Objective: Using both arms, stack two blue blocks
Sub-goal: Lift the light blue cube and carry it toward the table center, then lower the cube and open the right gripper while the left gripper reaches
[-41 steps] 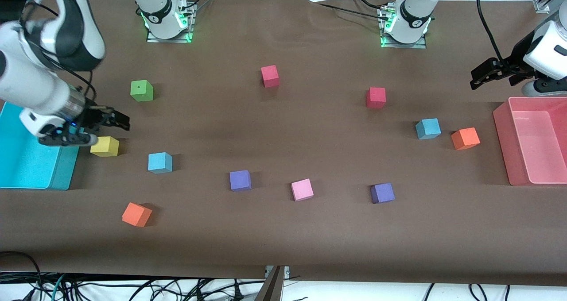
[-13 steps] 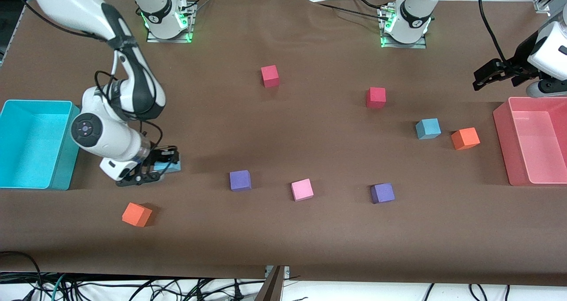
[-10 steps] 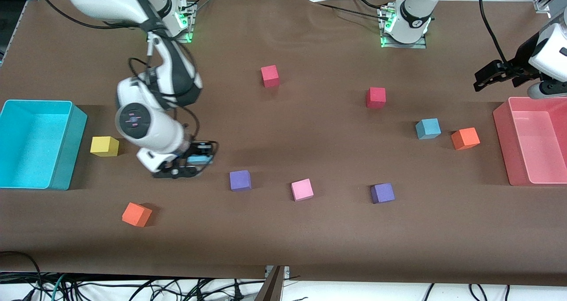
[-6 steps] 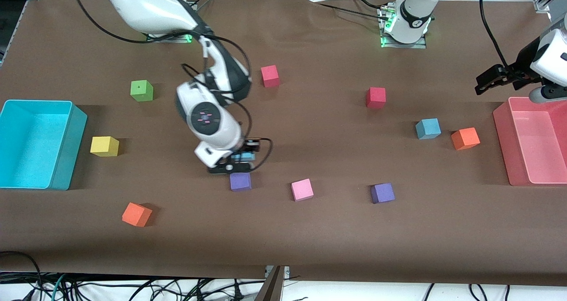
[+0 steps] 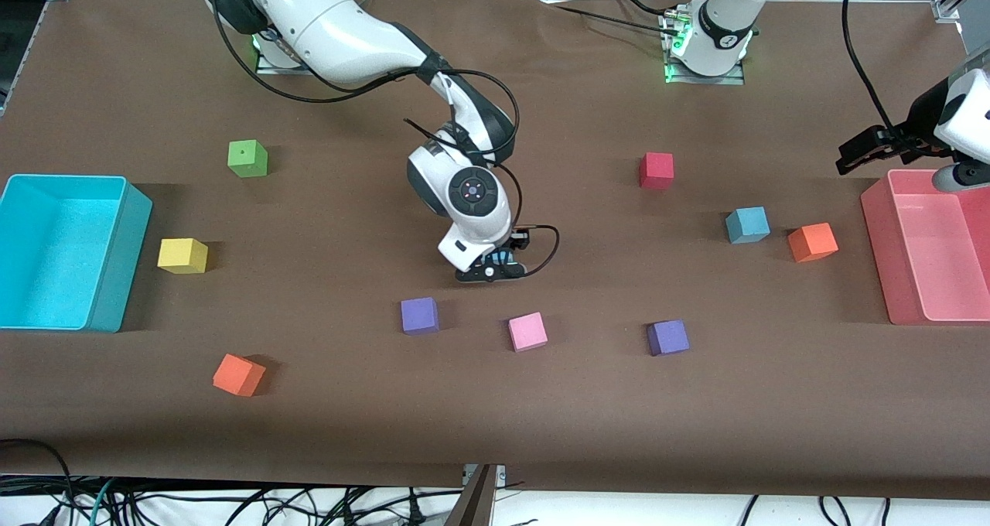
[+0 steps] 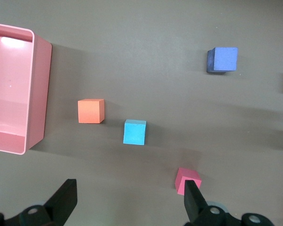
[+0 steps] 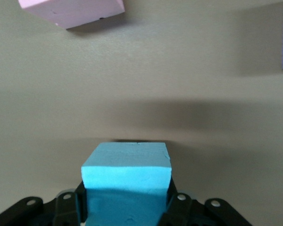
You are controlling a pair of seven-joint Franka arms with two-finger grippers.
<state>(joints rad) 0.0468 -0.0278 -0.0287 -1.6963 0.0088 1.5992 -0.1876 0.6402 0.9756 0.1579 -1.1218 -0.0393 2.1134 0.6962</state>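
The right gripper (image 5: 495,268) hangs low over the bare brown table (image 5: 495,418), near its middle. Its jaws are closed on one blue block (image 7: 127,174), which sits between the two fingers (image 7: 68,203). The block is a cube, so it has no long axis. It is held level, with its top face flat and its sides square to the fingers; in the front view only a small part of it shows under the wrist. On the front view's clock face, a pink cube (image 5: 528,332) lies at about 5 o'clock from this gripper and a purple cube (image 5: 420,315) at about 8 o'clock.

The second blue block (image 5: 747,225) rests on the table at about 3 o'clock from the right gripper, well apart from it. It is flat on one face and a little turned against the table edge. An orange cube (image 5: 812,241) is just beside it at 4 o'clock, and a red cube (image 5: 657,170) is near it at 10 o'clock.

The left gripper (image 5: 858,155) waits over the table beside the corner of the pink bin (image 5: 878,232). Its jaws stand wide apart and hold nothing.
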